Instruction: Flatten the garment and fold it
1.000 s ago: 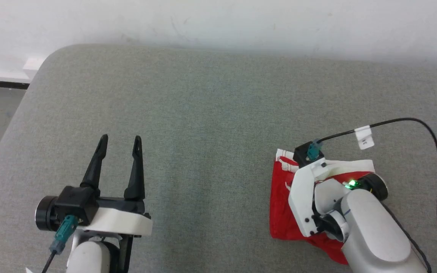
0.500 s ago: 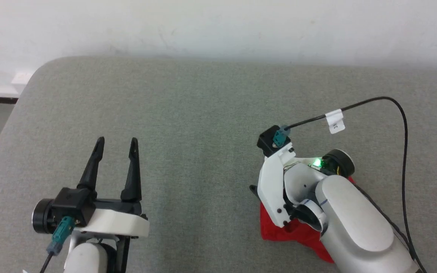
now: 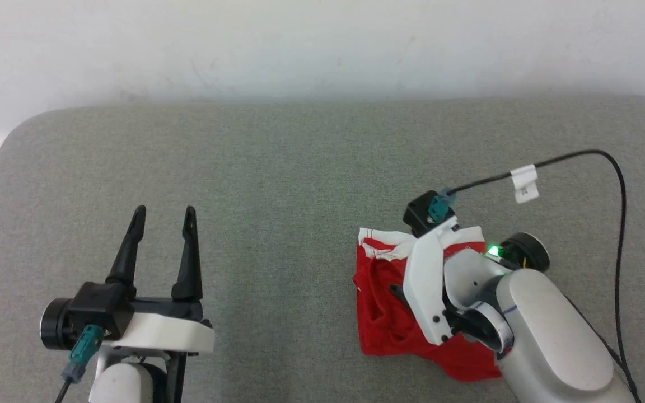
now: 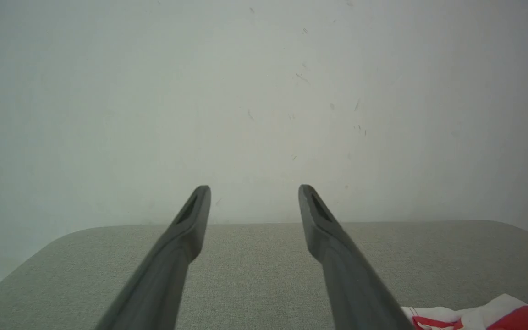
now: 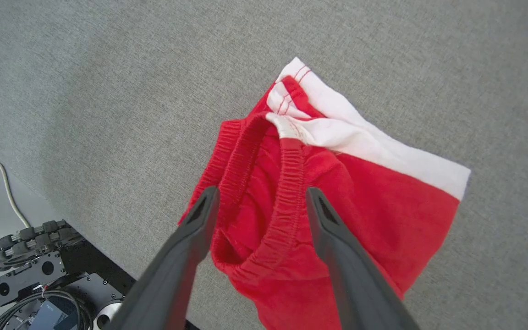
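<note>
Now, bright red thin-fabric shorts point(image 3: 381, 313): lying crumpled right of grey tabletop's point(image 3: 277, 168) centre.
Right gripper point(image 5: 262, 192): hovering spread over them.
Left gripper point(image 3: 164, 211): hanging spread.

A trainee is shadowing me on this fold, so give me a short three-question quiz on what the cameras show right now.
1. True or false: the garment lies spread flat on the grey surface.
2. Pick one: the right gripper has its fingers A) shut on the white stripe, B) spread apart with the red elastic waistband between them in the wrist view, C) over bare surface.
3. Fill in: the left gripper, off to the side of the garment, has its fingers ___ with nothing between them.
Key: 1 false, it lies bunched and crumpled; 2 B; 3 open.
</note>
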You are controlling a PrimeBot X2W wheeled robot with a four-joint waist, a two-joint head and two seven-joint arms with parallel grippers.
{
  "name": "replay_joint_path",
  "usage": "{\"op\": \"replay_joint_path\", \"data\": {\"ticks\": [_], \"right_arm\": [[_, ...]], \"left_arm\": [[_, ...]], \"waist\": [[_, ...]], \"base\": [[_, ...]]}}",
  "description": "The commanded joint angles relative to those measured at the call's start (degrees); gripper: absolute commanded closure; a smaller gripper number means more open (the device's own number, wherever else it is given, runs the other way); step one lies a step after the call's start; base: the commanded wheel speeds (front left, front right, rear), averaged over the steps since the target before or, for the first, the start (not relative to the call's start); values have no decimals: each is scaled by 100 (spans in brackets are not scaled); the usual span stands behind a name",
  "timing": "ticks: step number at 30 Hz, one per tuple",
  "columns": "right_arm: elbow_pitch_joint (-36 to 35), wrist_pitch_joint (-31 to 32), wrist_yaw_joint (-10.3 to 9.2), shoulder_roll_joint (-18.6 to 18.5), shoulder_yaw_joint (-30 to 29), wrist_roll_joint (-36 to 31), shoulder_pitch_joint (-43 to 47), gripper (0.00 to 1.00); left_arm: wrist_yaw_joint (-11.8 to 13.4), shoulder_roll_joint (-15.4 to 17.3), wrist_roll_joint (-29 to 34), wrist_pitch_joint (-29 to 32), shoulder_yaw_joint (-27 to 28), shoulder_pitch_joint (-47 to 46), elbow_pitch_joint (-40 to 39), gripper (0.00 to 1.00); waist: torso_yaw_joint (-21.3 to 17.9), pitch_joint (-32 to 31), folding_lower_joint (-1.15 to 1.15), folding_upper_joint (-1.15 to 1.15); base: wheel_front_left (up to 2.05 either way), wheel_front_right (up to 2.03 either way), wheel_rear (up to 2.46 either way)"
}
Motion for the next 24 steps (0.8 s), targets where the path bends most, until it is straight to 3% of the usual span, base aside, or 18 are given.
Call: {"op": "replay_joint_path", "data": {"ticks": [1,9,17,24], "right_arm": [[19,-72,-11,11,-41,-55,79,0],[15,-834,-11,187,-556,-301,166,0],[-94,-917,-11,14,-1767,-850,482,0],[100,-986,-11,-123,-2196,-1161,896,0]], "left_arm": [[-17,-14,39,-27,-1,72,-26,0],[-34,-21,36,-27,-70,-11,-20,0],[-20,-23,65,-27,-16,50,-67,0],[-16,-26,78,-27,-60,20,-119,0]], "waist": [[-15,6,0,0],[0,106,0,0],[-14,134,0,0],[33,249,0,0]], "base": [[0,0,0],[0,0,0],[0,0,0],[0,0,0]]}}
